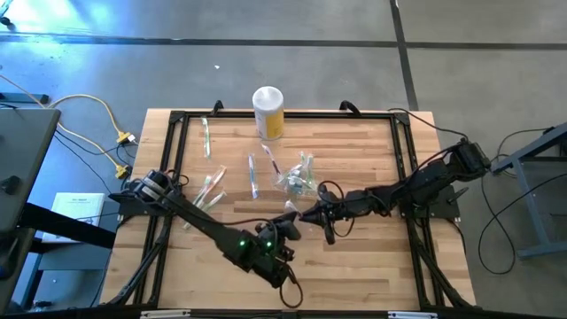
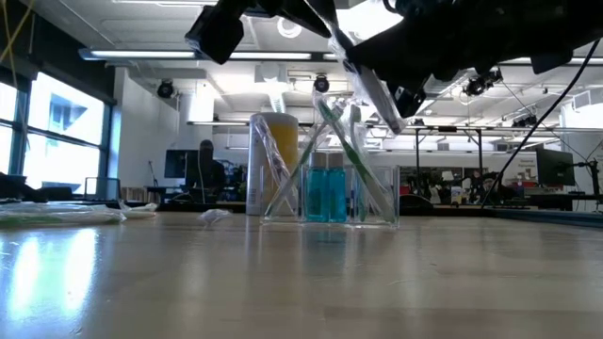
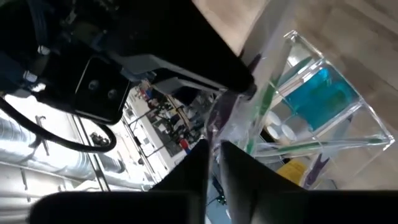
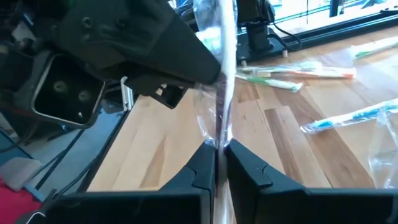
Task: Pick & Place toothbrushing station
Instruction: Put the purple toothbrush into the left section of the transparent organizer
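At the lower centre of the high view, the right gripper (image 1: 307, 214) and the left gripper (image 1: 289, 221) are met tip to tip above the table (image 1: 372, 266). One wrapped toothbrush (image 4: 221, 93) is held between them. The right gripper's fingers (image 4: 202, 163) are closed tight on the lower part of the wrapper. The left gripper is seen higher on the same wrapper, at the upper centre of the right wrist view. In the left wrist view its fingers (image 3: 199, 165) are drawn narrow, with the wrapper pinched in the slim gap.

Just above the grippers in the high view, the clear holder (image 1: 298, 177) is stood on the wood. In the low view it is seen at centre frame (image 2: 330, 193), with green-handled toothbrushes leaned inside it and teal blocks at its base. The held toothbrush (image 2: 369, 80) is slanted above it.

Loose wrapped toothbrushes (image 1: 211, 188) are laid on the table to the left of the holder, and another (image 1: 206, 137) lies nearer the upper left corner.

Farthest, at the table's upper edge, a canister (image 1: 268, 111) is stood upright.
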`<action>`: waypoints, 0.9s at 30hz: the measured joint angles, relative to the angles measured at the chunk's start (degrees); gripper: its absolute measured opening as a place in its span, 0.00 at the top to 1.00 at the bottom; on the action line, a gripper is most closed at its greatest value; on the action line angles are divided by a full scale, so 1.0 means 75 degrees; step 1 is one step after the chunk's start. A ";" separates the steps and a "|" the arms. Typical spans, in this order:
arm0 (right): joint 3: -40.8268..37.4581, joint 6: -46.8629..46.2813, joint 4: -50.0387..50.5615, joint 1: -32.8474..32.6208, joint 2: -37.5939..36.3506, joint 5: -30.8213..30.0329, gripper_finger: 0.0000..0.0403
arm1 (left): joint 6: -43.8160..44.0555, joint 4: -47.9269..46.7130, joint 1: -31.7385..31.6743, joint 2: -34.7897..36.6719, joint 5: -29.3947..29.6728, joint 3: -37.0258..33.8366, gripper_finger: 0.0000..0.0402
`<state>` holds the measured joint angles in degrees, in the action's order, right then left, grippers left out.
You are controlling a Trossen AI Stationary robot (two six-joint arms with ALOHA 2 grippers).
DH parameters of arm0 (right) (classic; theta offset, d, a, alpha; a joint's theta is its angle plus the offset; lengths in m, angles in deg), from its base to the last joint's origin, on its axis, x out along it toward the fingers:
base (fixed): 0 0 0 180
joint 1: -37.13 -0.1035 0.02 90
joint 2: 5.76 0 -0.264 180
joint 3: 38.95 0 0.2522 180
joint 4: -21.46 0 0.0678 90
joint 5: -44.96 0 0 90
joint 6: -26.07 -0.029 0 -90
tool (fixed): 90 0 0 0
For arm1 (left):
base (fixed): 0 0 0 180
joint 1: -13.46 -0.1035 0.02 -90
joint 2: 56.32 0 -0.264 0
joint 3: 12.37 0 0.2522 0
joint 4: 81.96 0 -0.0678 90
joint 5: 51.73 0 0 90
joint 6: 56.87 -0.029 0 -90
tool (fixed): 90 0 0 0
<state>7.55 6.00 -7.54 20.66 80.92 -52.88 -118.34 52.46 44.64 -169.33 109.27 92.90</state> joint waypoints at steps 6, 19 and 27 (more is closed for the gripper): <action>0.0015 0.0096 0.0049 -0.0006 -0.0017 -0.0332 0.96 | -0.0040 0.0018 0.0210 0.0010 0.0246 -0.0008 0.70; 0.0015 0.1230 -0.0051 -0.0450 -0.0017 -0.1751 0.96 | 0.7698 -0.3550 0.0156 0.1980 -0.3238 -0.0220 0.54; 0.0015 0.2108 -0.0503 -0.0762 -0.0017 -0.1771 0.96 | 0.7378 0.0222 -0.0692 0.3640 -0.4792 -0.2621 0.54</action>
<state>7.65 21.81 -11.31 14.94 80.79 -66.16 -63.00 54.12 39.45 -142.03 73.33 73.24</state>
